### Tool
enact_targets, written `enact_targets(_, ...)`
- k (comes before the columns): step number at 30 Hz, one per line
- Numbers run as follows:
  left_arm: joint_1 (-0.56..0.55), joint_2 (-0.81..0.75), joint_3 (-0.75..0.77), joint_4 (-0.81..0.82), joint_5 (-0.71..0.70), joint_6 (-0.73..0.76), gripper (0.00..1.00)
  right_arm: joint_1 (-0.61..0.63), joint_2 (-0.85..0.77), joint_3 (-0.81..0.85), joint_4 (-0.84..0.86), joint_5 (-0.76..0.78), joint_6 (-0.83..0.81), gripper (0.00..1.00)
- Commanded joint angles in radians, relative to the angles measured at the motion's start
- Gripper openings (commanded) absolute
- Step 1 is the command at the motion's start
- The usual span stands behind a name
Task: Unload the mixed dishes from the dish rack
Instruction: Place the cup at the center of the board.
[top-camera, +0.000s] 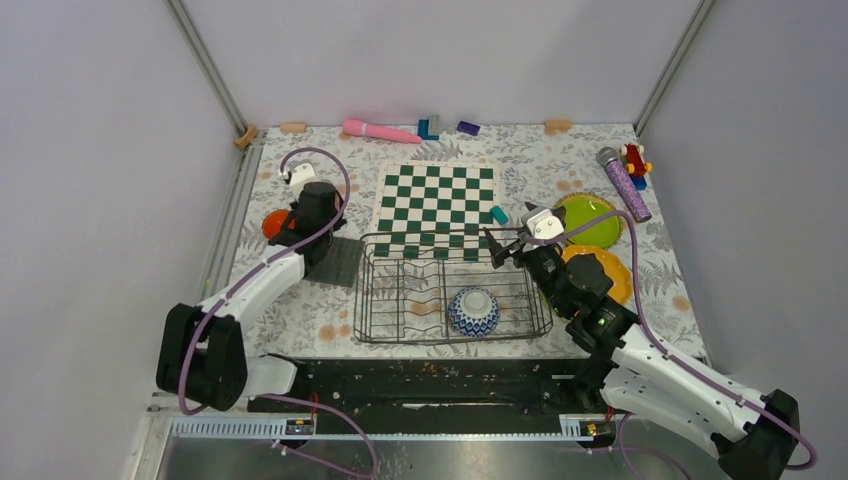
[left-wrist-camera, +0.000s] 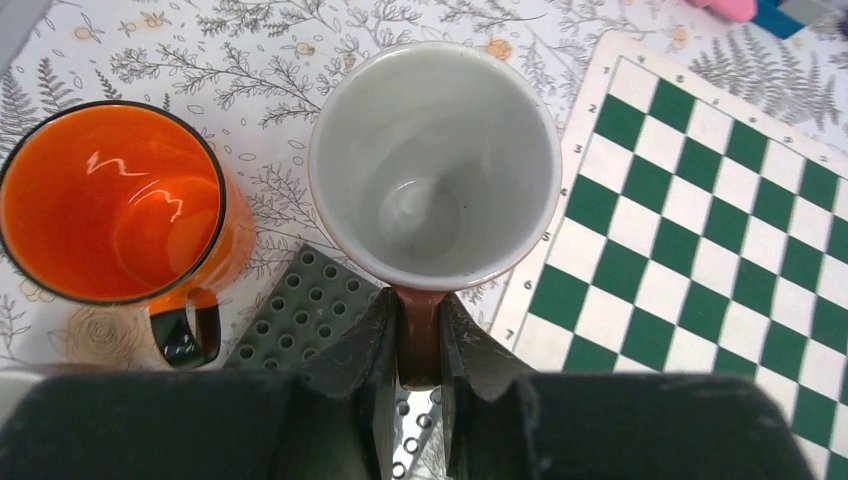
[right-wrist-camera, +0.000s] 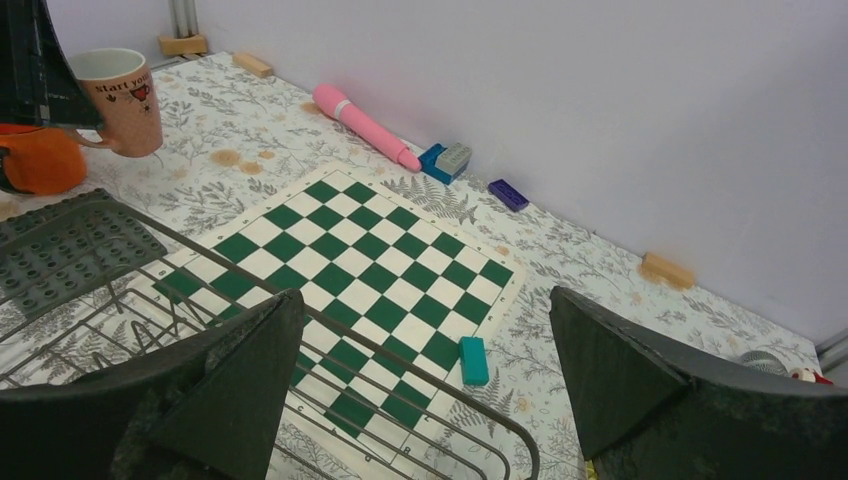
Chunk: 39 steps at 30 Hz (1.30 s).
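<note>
Nearest the arm bases, in the near right part of the dish rack (top-camera: 361, 290): the blue-and-white bowl (top-camera: 473, 311), mouth down, round, so with no long axis to line up on. Looks to be the only dish among the tines, going by the top view.

Just beyond, over the rack's far right corner: the right gripper (top-camera: 497, 248), jaws spread to the full, holding nothing. Faces away toward the chessboard (right-wrist-camera: 370, 260) in its own wrist view, with the rack's far rim wire below the fingers (right-wrist-camera: 230, 370) and no bowl in sight there. Puts the bowl behind and below that gripper, back toward the bases and slightly to the left. Judged from this: calls for a pull-back and a downward tilt before any closing, and falls to the right arm, much the nearer of the two.

To the right of the rack, on the table (top-camera: 300, 320): the yellow-orange plate (top-camera: 620, 282), partly under the right arm, and farther back the lime green plate (top-camera: 590, 222), touching or nearly so; cannot tell which.

Across on the left, well apart from the rack: the left gripper (left-wrist-camera: 420, 335), narrow, pinching the handle of the pink mug (left-wrist-camera: 435, 160). Holds it upright, mouth up, just beside the orange cup (left-wrist-camera: 115, 200), handle toward the grey studded mat (left-wrist-camera: 295, 320). Contact between mug base and table: none yet. Probably needs lowering before a release there.
</note>
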Motion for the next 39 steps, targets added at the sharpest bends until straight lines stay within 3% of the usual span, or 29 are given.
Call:
enact_targets(1,0.059,0.086,0.062,0.202,0.051,0.025,0.0,0.01,-0.013,-0.006,0.016,0.052,0.002,1.0)
enact_targets(10,0.082,0.245,0.105,0.19,0.069,0.006,0.0,0.009,0.015,-0.004,0.02,0.054,0.0,1.0)
enact_targets(17,0.082,0.297,0.103,0.245,0.071,0.008,0.0,0.01,0.015,-0.012,0.036,0.048,-0.002,1.0)
enact_targets(27,0.082,0.371,0.144,0.198,0.051,-0.002,0.0,0.01,0.019,-0.014,0.037,0.057,-0.014,1.0)
enact_targets(39,0.082,0.36,0.136,0.16,0.047,-0.011,0.24,0.01,0.019,-0.006,0.016,0.045,0.004,1.0)
